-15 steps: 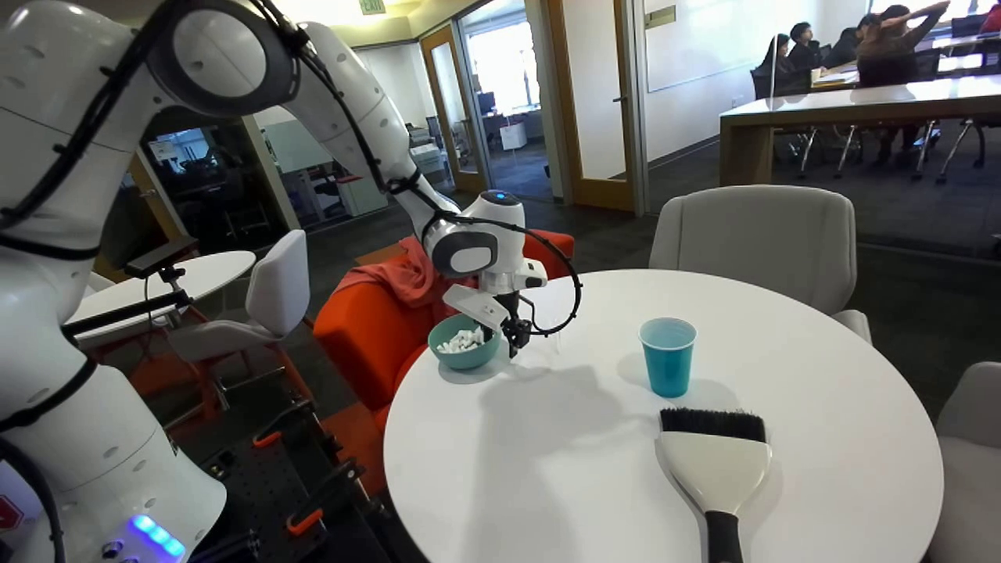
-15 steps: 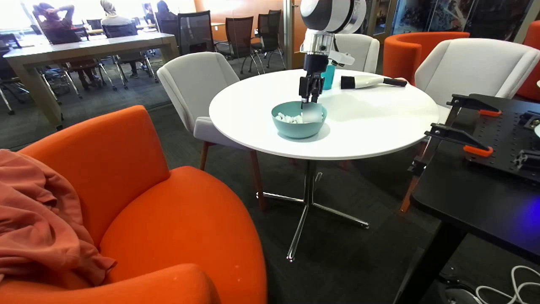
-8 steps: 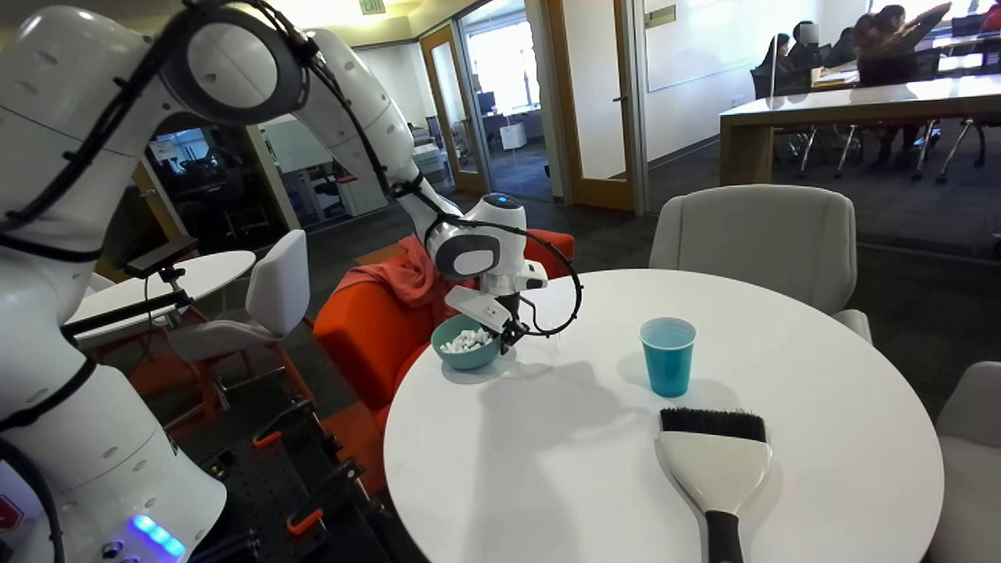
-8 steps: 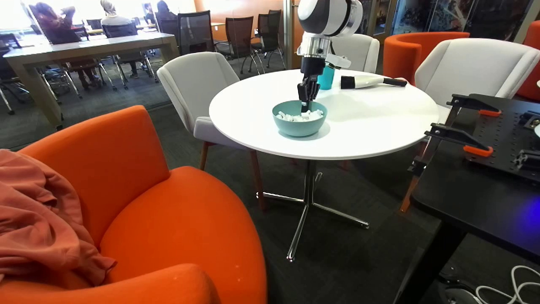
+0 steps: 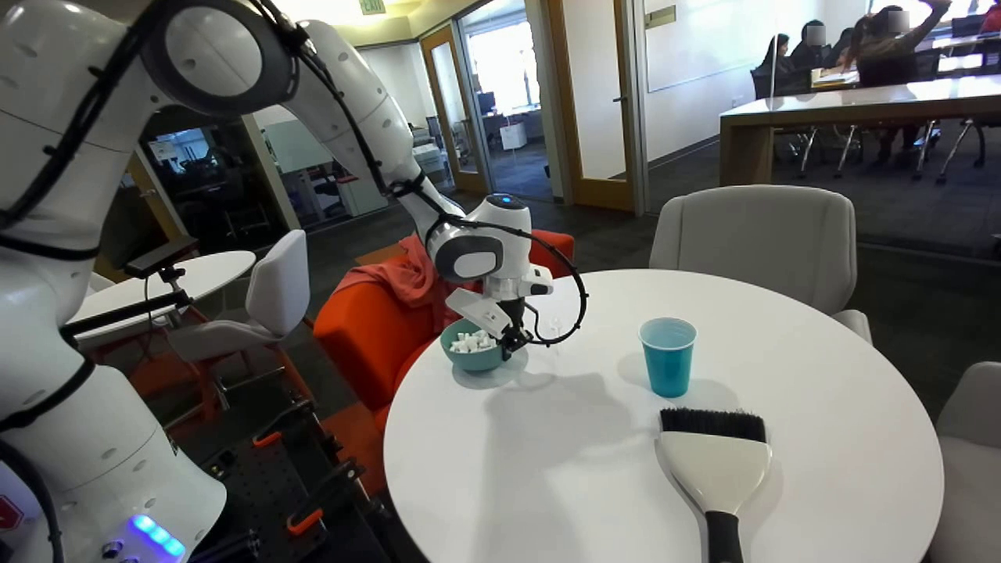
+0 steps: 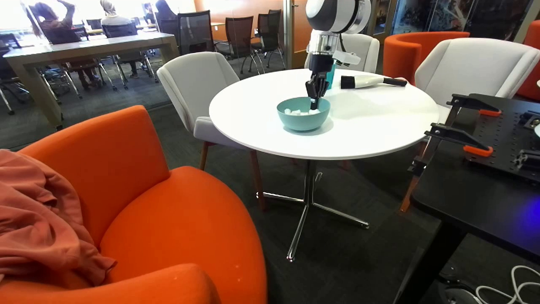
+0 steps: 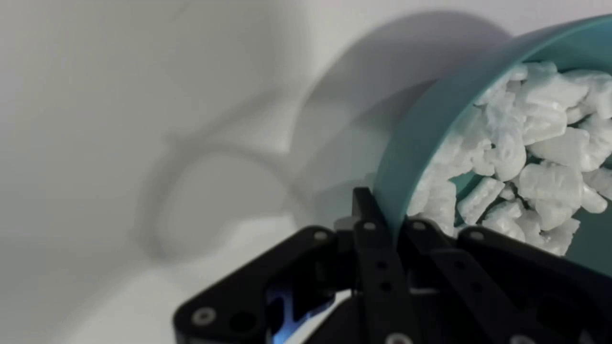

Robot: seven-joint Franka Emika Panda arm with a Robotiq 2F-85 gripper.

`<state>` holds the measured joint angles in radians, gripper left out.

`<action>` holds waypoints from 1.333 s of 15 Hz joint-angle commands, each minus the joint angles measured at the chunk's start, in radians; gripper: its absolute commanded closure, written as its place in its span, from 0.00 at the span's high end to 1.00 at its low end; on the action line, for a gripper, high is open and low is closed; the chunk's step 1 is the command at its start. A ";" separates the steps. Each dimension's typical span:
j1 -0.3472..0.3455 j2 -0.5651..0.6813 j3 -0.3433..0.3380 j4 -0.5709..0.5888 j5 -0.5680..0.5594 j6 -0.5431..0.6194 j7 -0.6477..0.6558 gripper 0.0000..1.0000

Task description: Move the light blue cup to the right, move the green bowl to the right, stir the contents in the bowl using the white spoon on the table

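Note:
My gripper (image 7: 389, 217) is shut on the near wall of the green bowl (image 7: 430, 129), one finger outside and one inside the rim. Both exterior views show the bowl (image 5: 473, 361) (image 6: 303, 123) roughly level at the table's edge, with the gripper (image 6: 314, 103) coming down into its rim from above. Whether the bowl touches the table or is slightly raised, I cannot tell. White lumps, the contents (image 7: 550, 157), lie heaped in it. The light blue cup (image 5: 668, 358) stands upright further across the white table (image 5: 594, 485); the arm partly hides the cup (image 6: 330, 78) in an exterior view. The white spoon is out of view.
A wide white brush (image 5: 715, 465) with black bristles and a black handle lies on the table near the cup. Orange chairs (image 6: 181, 219) and grey chairs (image 5: 755, 242) surround the table. A black bench (image 6: 489, 181) with clamps stands beside it.
The gripper has gone from open to shut on the bowl's rim. The bowl has shifted slightly with it, a little rightward in both exterior views. Cup and brush have stayed put.

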<state>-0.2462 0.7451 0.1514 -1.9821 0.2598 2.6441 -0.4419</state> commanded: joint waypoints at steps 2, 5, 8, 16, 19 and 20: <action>-0.094 -0.117 -0.019 -0.135 0.032 0.050 0.044 0.01; -0.187 -0.144 -0.019 -0.173 0.088 0.083 0.027 0.01; -0.274 -0.162 -0.025 -0.197 0.138 0.107 0.016 0.01; -0.334 -0.155 -0.101 -0.223 0.125 0.144 0.055 0.01; -0.322 -0.163 -0.122 -0.258 0.099 0.157 0.056 0.01; -0.320 -0.168 -0.125 -0.270 0.091 0.159 0.056 0.01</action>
<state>-0.5912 0.6231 0.0444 -2.1848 0.3824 2.7652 -0.4246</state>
